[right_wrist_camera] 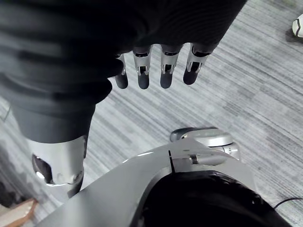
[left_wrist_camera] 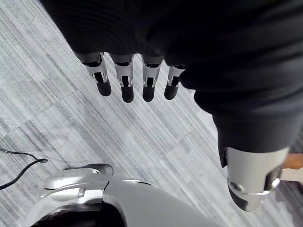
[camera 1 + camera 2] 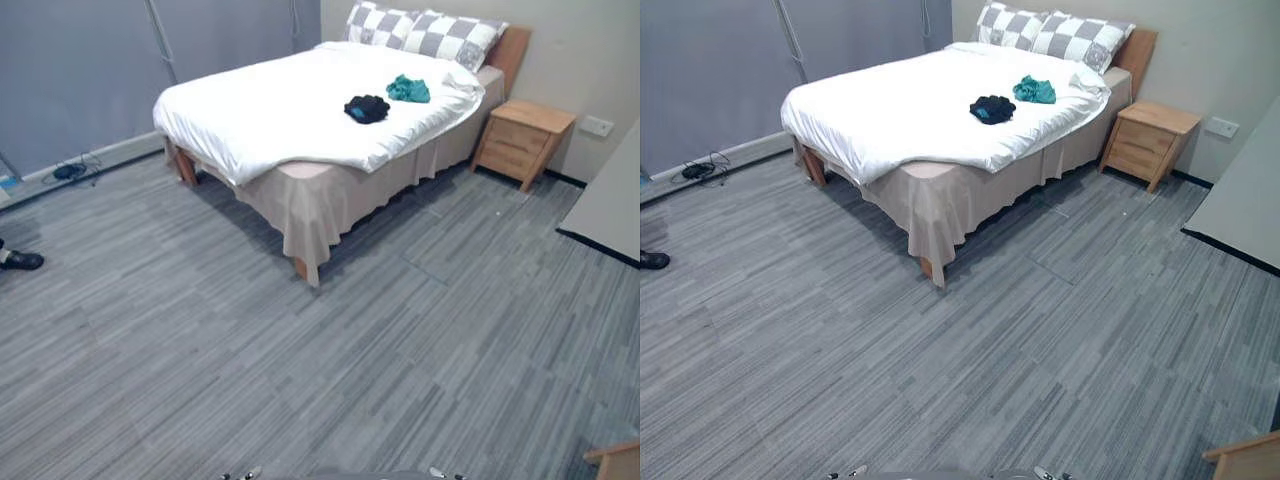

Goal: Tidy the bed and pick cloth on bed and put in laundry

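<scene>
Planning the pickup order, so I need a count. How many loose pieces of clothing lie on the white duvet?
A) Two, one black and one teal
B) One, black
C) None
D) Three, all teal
A: a black cloth and a teal cloth lie near each other on the white duvet, just short of the checked pillows.

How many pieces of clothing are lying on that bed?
2. A black cloth lies on the white duvet; a teal cloth lies just beyond it, nearer the checked pillows. More could hide under the duvet.
</scene>
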Controlling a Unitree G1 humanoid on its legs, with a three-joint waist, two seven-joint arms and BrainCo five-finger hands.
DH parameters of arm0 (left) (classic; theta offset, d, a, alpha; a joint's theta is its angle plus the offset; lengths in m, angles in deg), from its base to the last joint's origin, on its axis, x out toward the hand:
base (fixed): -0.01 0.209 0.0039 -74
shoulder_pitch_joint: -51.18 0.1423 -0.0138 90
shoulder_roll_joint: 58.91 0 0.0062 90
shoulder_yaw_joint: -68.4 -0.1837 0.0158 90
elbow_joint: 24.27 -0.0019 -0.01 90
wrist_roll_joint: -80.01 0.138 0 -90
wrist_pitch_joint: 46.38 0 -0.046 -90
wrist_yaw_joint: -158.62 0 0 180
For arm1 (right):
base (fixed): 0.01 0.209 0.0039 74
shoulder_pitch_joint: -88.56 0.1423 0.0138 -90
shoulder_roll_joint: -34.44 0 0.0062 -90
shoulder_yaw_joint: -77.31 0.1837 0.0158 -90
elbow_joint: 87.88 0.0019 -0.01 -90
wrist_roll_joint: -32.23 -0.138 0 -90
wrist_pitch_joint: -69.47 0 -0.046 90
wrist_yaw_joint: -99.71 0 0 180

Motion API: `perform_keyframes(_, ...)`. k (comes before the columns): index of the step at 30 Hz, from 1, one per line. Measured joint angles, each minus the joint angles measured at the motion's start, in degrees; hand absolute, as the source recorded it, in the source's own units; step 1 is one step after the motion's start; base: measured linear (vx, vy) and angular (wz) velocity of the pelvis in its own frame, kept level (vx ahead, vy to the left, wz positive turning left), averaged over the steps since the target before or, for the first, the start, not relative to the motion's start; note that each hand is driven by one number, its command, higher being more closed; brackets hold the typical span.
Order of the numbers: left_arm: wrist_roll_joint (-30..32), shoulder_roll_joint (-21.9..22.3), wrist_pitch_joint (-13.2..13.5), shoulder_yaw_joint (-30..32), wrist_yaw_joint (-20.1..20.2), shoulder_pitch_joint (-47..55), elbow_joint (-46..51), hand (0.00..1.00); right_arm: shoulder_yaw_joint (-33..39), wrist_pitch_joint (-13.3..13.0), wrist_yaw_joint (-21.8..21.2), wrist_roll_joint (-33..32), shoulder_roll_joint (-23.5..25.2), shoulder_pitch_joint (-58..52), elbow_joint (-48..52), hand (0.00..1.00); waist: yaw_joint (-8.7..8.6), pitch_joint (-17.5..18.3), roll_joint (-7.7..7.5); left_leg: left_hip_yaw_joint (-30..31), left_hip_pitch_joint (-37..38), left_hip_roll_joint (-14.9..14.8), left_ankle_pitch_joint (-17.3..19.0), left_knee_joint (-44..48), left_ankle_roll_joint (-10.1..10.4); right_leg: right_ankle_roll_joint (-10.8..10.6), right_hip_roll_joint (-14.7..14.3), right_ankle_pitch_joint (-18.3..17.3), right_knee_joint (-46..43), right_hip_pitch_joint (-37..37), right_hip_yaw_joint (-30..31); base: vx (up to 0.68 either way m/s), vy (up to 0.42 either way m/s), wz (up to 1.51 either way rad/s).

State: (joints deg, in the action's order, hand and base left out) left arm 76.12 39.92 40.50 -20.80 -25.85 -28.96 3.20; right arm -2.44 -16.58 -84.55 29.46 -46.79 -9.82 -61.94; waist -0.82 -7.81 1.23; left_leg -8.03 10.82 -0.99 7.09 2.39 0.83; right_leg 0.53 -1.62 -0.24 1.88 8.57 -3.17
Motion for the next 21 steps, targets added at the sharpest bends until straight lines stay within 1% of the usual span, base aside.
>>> perform_keyframes(5,0.0,0.04,-0.31,-0.02,-0.67,-1.22,-1.14,0.0,0.14,0.01,-0.03,0.01,-0.02,0.14,-0.26,0.0,0.03,0.0,0.02,0.12,1.68,-0.29,-0.1,-0.65,0.42,-0.39,-0.35,-0.03,2.21,2.66,-1.55,0.04,-0.046,0.07)
perform_keyframes(6,-0.02,0.06,-0.41,-0.04,-0.67,-1.35,-1.14,0.0,0.25,0.03,-0.04,0.01,-0.03,0.22,-0.26,0.0,0.05,0.0,0.03,0.12,1.77,-0.32,-0.28,-1.0,0.7,-1.11,-0.36,-0.31,2.26,2.68,-1.68,0.0,-0.055,0.06)
perform_keyframes(7,-0.02,0.06,-0.5,-0.07,-0.67,-1.37,-1.14,0.0,0.51,0.11,-0.07,0.01,0.03,0.22,-0.27,0.0,0.08,-0.01,0.01,0.12,2.15,-0.4,-0.78,-1.71,1.49,-2.04,-0.38,-0.24,2.26,2.9,-1.87,0.0,-0.053,0.05)
perform_keyframes(11,-0.01,0.04,-0.73,-0.18,-0.67,-1.41,-1.13,0.0,0.51,0.41,-0.06,0.01,0.03,0.29,-0.26,0.0,0.12,-0.08,-0.04,0.13,2.79,-0.49,-0.92,-2.07,1.68,-2.46,-0.4,-0.33,2.28,3.38,-2.75,-0.04,-0.026,0.05)
perform_keyframes(14,-0.01,0.02,-1.47,-0.27,-0.73,-1.51,-1.04,0.0,0.51,0.42,-0.05,0.01,0.03,0.29,-0.26,0.0,0.16,-0.13,-0.12,0.12,2.95,-0.49,-0.92,-2.29,1.68,-2.41,-0.39,-0.3,2.29,3.49,-3.04,-0.07,-0.02,0.03)
perform_keyframes(16,-0.01,-0.03,-1.73,-0.49,-0.8,-1.56,-1.03,0.0,0.51,0.42,-0.02,0.0,0.04,0.28,-0.26,0.0,0.17,-0.18,-0.21,0.09,2.96,-0.49,-0.93,-2.4,1.66,-2.03,-0.39,-0.05,2.41,3.49,-3.06,-0.08,-0.017,0.0)
perform_keyframes(17,-0.01,-0.06,-2.1,-0.6,-0.8,-1.56,-1.02,0.0,0.51,0.41,0.04,-0.01,0.05,0.27,-0.26,0.0,0.17,-0.39,-0.54,0.04,2.96,-0.48,-0.93,-2.41,1.65,-1.74,-0.39,0.15,2.56,3.52,-3.06,-0.09,-0.015,-0.02)
perform_keyframes(19,0.02,-0.11,-2.29,-0.66,-0.79,-1.55,-1.03,0.0,0.51,0.4,0.22,0.0,0.11,0.23,-0.25,0.0,0.2,-0.4,-0.62,-0.09,2.93,-0.4,-0.96,-2.42,1.61,-0.78,-0.38,0.8,3.35,3.8,-3.04,-0.09,-0.018,-0.03)
perform_keyframes(21,0.02,-0.1,-2.68,-0.79,-0.81,-1.53,-1.04,0.0,0.52,0.37,0.24,-0.02,0.09,0.16,-0.18,0.0,0.18,-0.56,-0.68,-0.16,2.68,-0.39,-1.11,-2.56,1.36,-0.59,-0.43,1.0,3.98,3.99,-3.05,-0.1,-0.028,-0.01)
